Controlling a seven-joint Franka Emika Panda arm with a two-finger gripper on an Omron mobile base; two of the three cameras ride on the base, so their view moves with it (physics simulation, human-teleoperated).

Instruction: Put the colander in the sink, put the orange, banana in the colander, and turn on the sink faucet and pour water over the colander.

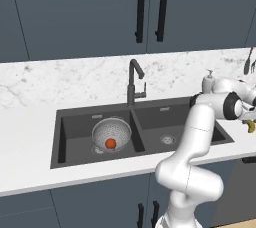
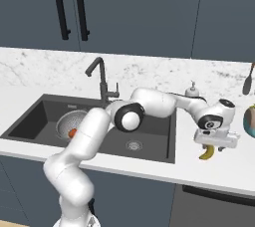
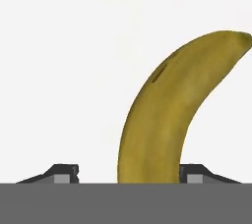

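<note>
The banana [image 3: 167, 115] is what I'm working on now. In the hand view it rises between my two finger tips, one at each side of its lower end. The left tip stands well off from the fruit and the right one sits just beside it, so the jaws look apart around the banana, not clamped; I can't tell whether either pad touches it. In the right base view the gripper [image 2: 213, 144] hangs over the white counter [image 2: 149, 169] to the right of the sink [image 2: 30, 116], with the banana's yellow end poking out below the hand.

The colander [image 1: 112, 133] already sits in the left basin, and the orange [image 1: 110, 143] lies inside it. So I judge the first step done and the fruit step half done.

Next I'd close on the banana, lift it clear of the counter, and swing left across the right basin and the divider to the colander. That is a long reach, and the faucet [image 1: 133, 79] stands behind the divider, so I'd keep the path in front of it.

A white soap dispenser [image 1: 208, 79] stands behind the sink's right end. The counter and backsplash are pale marble-patterned stone. Dark blue-grey cabinets with black bar handles [image 1: 140, 9] hang above, and more cabinets sit below.
</note>
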